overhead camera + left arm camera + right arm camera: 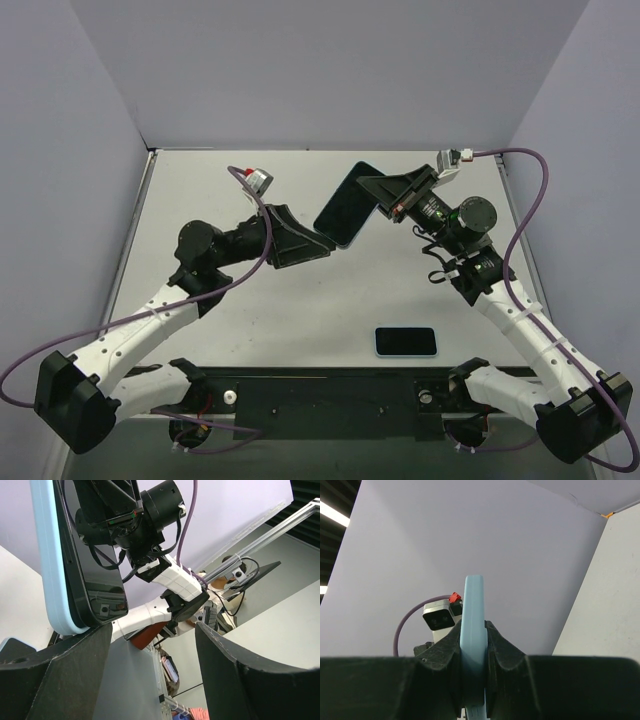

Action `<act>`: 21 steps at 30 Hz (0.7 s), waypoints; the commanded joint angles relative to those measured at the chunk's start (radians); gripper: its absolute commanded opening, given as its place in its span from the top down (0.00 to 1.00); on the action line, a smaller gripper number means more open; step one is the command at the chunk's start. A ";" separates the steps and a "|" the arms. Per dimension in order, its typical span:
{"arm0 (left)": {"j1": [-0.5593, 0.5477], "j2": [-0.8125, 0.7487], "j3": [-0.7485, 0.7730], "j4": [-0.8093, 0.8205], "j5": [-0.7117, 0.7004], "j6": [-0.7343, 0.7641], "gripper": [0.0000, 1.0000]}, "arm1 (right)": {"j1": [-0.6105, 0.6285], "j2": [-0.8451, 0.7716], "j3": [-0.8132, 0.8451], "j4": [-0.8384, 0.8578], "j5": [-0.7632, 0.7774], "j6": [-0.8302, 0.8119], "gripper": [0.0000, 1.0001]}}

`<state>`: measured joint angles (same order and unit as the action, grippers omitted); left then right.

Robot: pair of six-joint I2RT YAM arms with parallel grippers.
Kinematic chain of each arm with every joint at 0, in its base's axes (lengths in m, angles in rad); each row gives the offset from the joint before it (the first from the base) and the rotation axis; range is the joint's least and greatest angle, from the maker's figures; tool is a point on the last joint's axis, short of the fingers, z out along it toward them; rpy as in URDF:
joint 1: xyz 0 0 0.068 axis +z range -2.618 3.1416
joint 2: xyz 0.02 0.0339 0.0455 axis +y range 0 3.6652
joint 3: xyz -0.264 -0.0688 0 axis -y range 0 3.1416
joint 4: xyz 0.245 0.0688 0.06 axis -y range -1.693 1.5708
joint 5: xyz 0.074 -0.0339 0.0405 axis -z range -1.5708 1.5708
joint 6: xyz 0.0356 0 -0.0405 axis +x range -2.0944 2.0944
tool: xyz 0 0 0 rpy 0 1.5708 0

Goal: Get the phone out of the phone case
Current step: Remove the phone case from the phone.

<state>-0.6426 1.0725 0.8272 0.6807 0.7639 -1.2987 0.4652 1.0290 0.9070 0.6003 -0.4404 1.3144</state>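
Robotics laboratory test cell: a pale surface [300, 310] enclosed on the left, far and right sides by plain panel walls [330, 70], with aluminium framing [280, 526] and strip ceiling lights [332, 512] visible beyond the enclosure.

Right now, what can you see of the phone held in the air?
The phone is a slim slab with a glossy black screen in a pale blue, plastic-looking case with rounded corners. It hangs tilted in the air, pinched at one edge by the right gripper. The open left gripper waits at its lower corner; contact unclear.
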 commanded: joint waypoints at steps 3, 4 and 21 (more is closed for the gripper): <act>-0.002 0.015 0.030 0.088 -0.046 -0.016 0.22 | 0.015 -0.035 0.009 0.104 -0.004 0.002 1.00; 0.001 0.011 0.033 0.059 -0.061 -0.011 0.22 | 0.018 -0.037 0.012 0.102 -0.007 -0.001 1.00; 0.014 0.055 0.033 0.014 -0.161 -0.034 0.49 | 0.067 -0.032 0.032 -0.017 -0.130 -0.182 1.00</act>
<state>-0.6388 1.1179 0.8268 0.6090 0.6823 -1.3430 0.4934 1.0248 0.9096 0.5758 -0.3828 1.1854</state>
